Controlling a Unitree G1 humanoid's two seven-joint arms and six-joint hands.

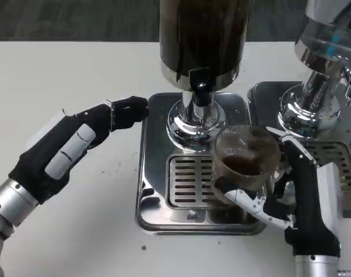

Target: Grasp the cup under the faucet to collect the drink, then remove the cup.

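A ribbed clear cup with dark drink in its bottom sits in the grip of my right hand, over the right part of the steel drip tray. The cup is off to the right of the faucet, which hangs from the dark drink dispenser. My left hand hovers at the left over the white table, its fingers stretched toward the tray's back-left corner and holding nothing.
A second dispenser with its own steel tray stands close on the right. The slotted grate lies bare under the faucet. The white table spreads out to the left and front.
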